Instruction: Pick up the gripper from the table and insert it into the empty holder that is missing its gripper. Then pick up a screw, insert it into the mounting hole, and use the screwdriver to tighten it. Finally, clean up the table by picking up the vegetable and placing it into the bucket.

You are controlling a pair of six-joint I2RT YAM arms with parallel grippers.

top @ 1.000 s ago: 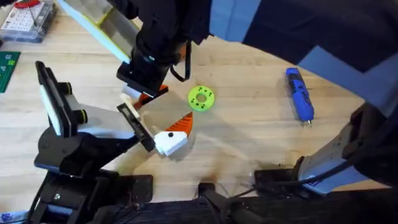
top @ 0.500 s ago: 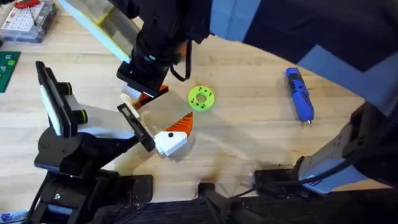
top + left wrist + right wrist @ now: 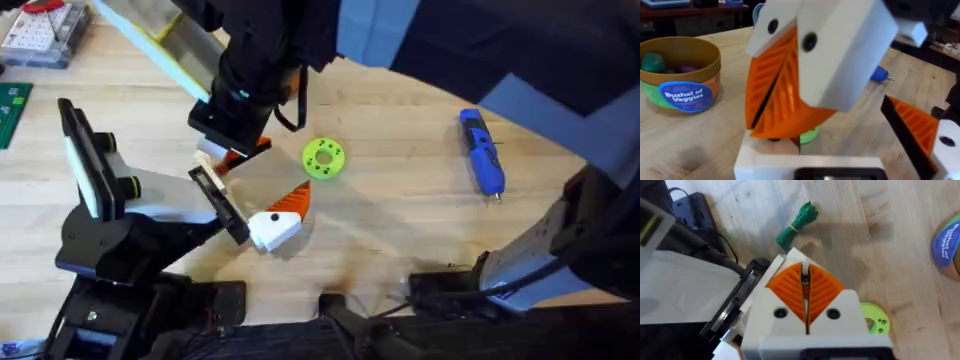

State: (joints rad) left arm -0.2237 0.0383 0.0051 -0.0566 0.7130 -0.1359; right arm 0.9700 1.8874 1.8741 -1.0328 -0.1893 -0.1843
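My right gripper [image 3: 222, 158] reaches down from the far side, shut on the gripper, whose white base [image 3: 796, 256] pokes out past my fingertips [image 3: 805, 269]. It hangs just above the holder [image 3: 218, 203], the short black bar [image 3: 735, 305] at the tip of my left arm. My left gripper [image 3: 242, 214] carries one orange finger with a black dot [image 3: 278, 222] at the bar's other end, far from the holder. The blue screwdriver [image 3: 481, 150] lies at the right. A green leafy vegetable [image 3: 796, 222] lies on the wood beyond the holder. The bucket [image 3: 682, 75] stands farther off. No screw can be made out.
A green disc with holes [image 3: 323, 158] sits close to the right of the grippers. A clear parts box [image 3: 40, 30] and a green board [image 3: 12, 110] are at the far left. Black cables and mounts [image 3: 440, 290] line the near edge.
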